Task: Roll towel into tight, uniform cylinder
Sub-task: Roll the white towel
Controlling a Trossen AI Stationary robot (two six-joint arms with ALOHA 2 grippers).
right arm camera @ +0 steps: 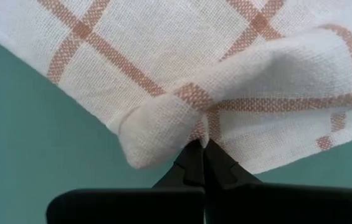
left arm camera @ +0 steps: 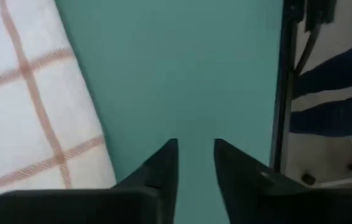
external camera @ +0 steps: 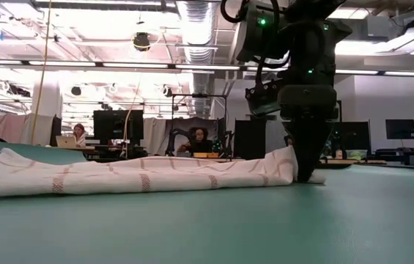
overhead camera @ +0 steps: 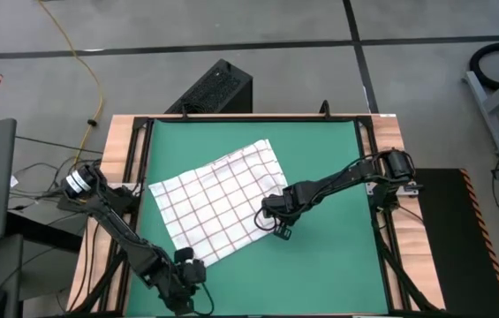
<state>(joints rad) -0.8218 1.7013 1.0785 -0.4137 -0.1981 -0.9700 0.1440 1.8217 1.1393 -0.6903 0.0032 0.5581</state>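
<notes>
The towel (overhead camera: 218, 199), white with a red grid, lies spread flat and askew on the green mat (overhead camera: 337, 256). My right gripper (overhead camera: 269, 215) stands at the towel's right edge, shut on a raised bit of cloth (right arm camera: 163, 134); in the low view it points down onto the towel's end (external camera: 287, 161). My left gripper (left arm camera: 195, 163) is open over bare mat beside the towel's near corner (overhead camera: 192, 265), with nothing between its fingers. My right gripper pinches a puckered fold at the towel's right edge (right arm camera: 191, 102) between its two fingertips (right arm camera: 191, 158). The fingers come from above, pointing steeply down. The pinched cloth humps up a little (external camera: 286, 155); the rest of the towel lies slack on the mat.
A black rail (left arm camera: 281, 93) borders the mat close beside my left gripper, with the floor and a person's legs beyond it. A black box (overhead camera: 218, 88) sits past the far edge. Bare mat lies to the right and near side. People sit at desks (external camera: 199, 139) in the room behind.
</notes>
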